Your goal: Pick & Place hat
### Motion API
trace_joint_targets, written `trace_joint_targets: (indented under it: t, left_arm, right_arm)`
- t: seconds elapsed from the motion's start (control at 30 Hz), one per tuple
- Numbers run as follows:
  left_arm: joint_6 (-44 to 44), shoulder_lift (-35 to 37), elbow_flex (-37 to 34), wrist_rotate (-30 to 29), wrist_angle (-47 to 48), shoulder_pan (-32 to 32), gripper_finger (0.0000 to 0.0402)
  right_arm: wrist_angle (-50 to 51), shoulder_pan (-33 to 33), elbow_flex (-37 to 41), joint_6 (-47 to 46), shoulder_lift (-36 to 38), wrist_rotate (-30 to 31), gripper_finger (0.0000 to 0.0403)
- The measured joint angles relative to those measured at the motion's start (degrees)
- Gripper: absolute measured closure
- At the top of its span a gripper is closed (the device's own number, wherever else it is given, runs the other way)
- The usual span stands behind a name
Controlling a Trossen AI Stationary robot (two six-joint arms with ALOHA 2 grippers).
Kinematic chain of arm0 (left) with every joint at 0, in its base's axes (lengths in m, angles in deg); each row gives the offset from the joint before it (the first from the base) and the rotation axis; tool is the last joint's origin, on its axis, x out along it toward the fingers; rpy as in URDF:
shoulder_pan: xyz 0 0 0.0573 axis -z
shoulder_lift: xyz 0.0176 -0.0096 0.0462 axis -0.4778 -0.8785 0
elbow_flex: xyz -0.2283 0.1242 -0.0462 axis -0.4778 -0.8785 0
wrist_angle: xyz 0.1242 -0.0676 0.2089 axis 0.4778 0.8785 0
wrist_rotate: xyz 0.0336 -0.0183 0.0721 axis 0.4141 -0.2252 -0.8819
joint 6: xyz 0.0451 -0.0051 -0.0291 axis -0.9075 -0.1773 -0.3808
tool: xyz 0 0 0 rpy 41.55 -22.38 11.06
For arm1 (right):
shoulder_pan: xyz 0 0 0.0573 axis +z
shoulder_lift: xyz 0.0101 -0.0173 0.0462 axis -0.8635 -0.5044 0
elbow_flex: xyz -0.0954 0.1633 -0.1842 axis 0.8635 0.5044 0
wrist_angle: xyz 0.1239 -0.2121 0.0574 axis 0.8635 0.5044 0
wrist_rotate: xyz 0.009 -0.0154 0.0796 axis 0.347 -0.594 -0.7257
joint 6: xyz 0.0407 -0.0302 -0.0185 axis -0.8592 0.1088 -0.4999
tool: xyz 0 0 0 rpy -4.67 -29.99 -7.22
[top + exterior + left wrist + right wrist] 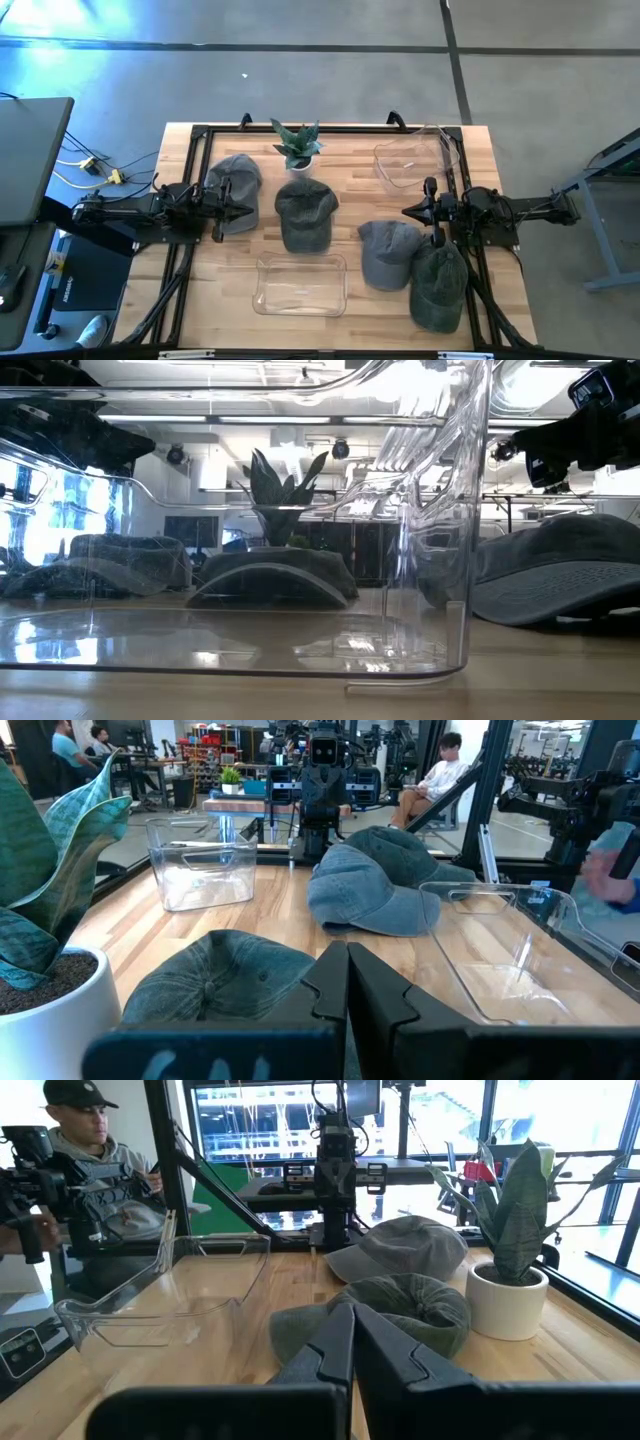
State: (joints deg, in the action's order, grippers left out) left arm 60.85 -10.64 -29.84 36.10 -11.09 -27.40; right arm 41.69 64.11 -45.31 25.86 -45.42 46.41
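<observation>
Table point(350, 150) holds two clear bins point(300, 285), unfilled.

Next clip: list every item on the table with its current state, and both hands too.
Left hand: shut, empty, over the grey hat.
Right hand: shut, empty.
Centre green hat: flat on the table.
Blue hat: on the table.
Far-right green hat: on the table.
Near bin: upright, empty.
Far bin: empty.
Plant: upright.

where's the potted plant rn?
High view: potted plant stands at the table's far edge near centre, just behind the middle dark green hat, between both arms.
</observation>
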Motion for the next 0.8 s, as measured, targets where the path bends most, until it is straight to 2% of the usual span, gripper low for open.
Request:
trace_joint_targets:
  t: [0.17,0.37,0.5,0.67,0.8]
  left_arm:
    - [0.0,0.0,0.0,0.0,0.0,0.0,0.0401]
    - [0.0,0.0,0.0,-1.1,-0.4,0.0,0.0401]
    - [0.0,0.0,-0.1,-3.3,-1.9,0.0,0.0401]
    - [0.1,0.0,-0.2,-3.2,-3.2,0.0,0.0401]
    - [0.2,0.0,-0.2,-3.5,-3.8,0.0,0.0401]
  right_arm:
    - [-1.5,0.0,0.0,-1.5,0.0,0.0,0.0398]
    - [-17.0,0.0,0.0,-1.3,0.0,0.0,0.0398]
    - [-25.3,0.0,-0.3,-4.9,-0.3,0.0,0.0398]
    - [-16.7,1.0,-7.2,-8.9,-5.6,-2.1,0.0400]
    - [-7.7,3.1,-14.4,-10.6,-16.3,2.4,0.0401]
